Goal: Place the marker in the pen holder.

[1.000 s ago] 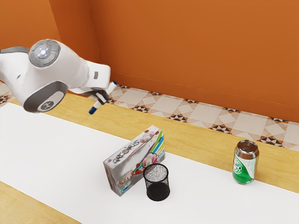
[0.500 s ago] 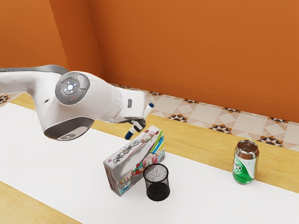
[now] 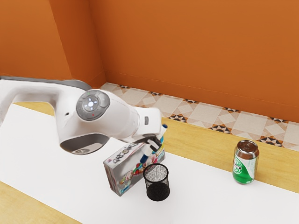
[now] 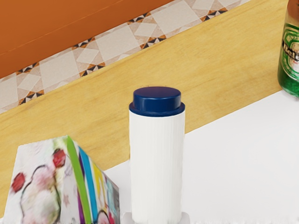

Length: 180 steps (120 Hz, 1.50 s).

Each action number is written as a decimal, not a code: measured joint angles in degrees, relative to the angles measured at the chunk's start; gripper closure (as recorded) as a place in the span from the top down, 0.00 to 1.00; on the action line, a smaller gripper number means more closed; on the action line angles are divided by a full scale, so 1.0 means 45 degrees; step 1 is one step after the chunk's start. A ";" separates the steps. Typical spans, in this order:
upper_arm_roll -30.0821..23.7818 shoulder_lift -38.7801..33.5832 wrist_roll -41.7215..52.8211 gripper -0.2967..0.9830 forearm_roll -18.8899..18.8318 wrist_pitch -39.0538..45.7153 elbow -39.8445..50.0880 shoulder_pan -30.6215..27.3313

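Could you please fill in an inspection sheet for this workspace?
Surface: wooden table with a white covering over part of it.
Job's things: marker, white with blue ends, held tilted and outside the pen holder; the holder, black mesh, stands upright on the covering.
Clutter: printed carton close beside the holder, whether touching I cannot tell; green and white can standing apart toward the exterior view's right.
Gripper: one white gripper, its fingers closed on the marker.
Cables: nothing seen.
Surroundings: orange wall and patterned tile floor beyond the table.
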<state>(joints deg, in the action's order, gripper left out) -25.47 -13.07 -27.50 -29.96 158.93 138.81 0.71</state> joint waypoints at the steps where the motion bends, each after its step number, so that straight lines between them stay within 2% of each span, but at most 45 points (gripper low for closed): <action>1: -0.0007 0.0022 -0.0035 0.15 0.0000 0.0002 0.0000 0.0007; 13: -0.0053 0.0274 -0.0414 0.15 -0.0047 0.0060 -0.0002 0.0045; 37: -0.0066 0.0995 -0.1012 0.15 -0.0946 0.0236 -0.0056 0.0016; 54: -0.0001 0.1375 -0.1526 0.15 -0.2547 0.0883 -0.0280 -0.0114; 68: 0.0042 0.1729 -0.1999 0.15 -0.3210 0.1441 -0.0383 -0.0306; 127: 0.0042 0.2552 -0.3666 0.15 -0.3723 0.2118 -0.0333 -0.0277; 152: 0.0639 0.2577 -0.4055 0.15 -0.4528 0.2154 -0.0314 -0.0030; 180: 0.0697 0.2539 -0.4354 0.53 -0.4842 0.2063 -0.0352 -0.0575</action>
<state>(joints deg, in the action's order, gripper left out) -22.33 -1.65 -47.09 -51.75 168.21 137.22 -1.88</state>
